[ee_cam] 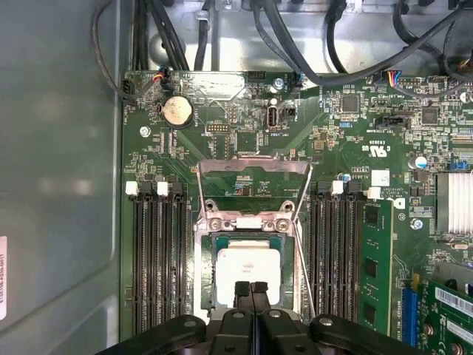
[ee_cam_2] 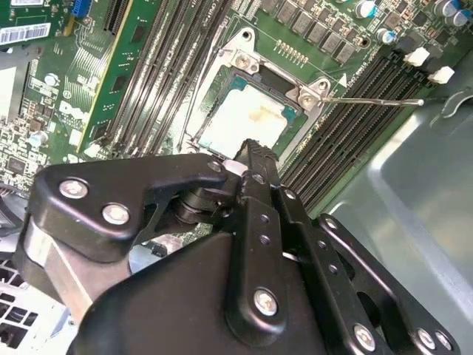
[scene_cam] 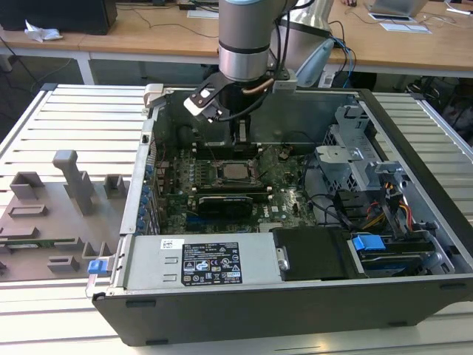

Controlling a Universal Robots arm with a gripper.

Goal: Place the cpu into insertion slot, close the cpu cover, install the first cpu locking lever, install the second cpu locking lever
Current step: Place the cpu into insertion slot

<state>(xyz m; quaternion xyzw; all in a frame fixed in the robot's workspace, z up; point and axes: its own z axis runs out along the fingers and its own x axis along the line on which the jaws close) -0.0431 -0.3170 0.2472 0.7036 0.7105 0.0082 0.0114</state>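
**Cpu seated in its slot, cover up, fingers together over it**

From the exterior view's left we meet the case wall (scene_cam: 142,181), then the gripper (scene_cam: 239,142) over mid-board, then the drive cage (scene_cam: 351,166) (free room either side). In the first wrist view its fingers (ee_cam: 242,290) meet over one edge of the cpu (ee_cam: 247,270), which lies in the insertion slot (ee_cam: 205,270). The cpu cover (ee_cam: 253,166) stands raised, with a thin locking lever (ee_cam: 303,270) beside the slot.

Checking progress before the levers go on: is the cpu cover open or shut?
Open. The cpu cover stands tilted up off the insertion slot, and the cpu lies uncovered in it.
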